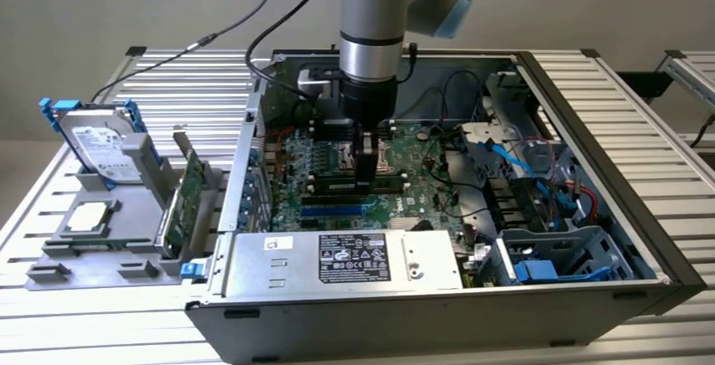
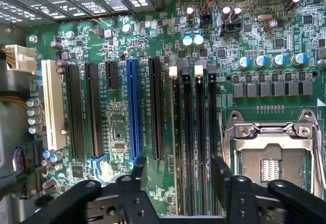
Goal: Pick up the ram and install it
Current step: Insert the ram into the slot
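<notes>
We see the end effector [image 2: 179, 169] open over the mobo [image 2: 117, 132], fingers [image 2: 138, 170] either side of the mem slots [image 2: 201, 132]; the ram [image 2: 173, 132] stands edge-up in one slot, btw them.

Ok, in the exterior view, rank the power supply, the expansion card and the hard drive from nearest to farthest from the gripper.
1. power supply: inside the case, on the camera's side of the gripper.
2. expansion card: standing in the rack outside the case, on the exterior view's left.
3. hard drive: farther left on that rack.
</notes>
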Robot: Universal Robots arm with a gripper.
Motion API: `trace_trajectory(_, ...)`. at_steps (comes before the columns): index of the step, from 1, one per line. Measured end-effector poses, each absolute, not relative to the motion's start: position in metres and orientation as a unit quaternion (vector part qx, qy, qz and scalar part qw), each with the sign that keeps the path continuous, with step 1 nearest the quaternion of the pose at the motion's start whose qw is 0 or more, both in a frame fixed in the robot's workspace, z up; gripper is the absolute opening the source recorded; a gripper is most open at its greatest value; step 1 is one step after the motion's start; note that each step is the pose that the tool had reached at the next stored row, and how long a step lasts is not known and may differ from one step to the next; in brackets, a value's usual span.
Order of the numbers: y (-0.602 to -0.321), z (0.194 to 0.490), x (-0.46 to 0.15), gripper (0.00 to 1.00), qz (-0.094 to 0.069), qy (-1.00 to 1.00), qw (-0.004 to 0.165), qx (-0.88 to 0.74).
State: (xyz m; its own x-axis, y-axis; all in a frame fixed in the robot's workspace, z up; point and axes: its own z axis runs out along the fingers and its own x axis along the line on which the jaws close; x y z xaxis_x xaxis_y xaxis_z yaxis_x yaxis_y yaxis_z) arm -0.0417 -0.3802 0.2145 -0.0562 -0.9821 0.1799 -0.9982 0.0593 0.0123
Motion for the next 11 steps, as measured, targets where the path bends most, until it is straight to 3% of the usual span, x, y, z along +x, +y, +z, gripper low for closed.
trace_trajectory(1, -0.38, 0.216, -0.042, 0.63, 0.058, -0.724, 0.07, 0.683)
trace_trajectory(11, -0.38, 0.242, -0.041, 0.63, 0.056, -0.724, 0.072, 0.684)
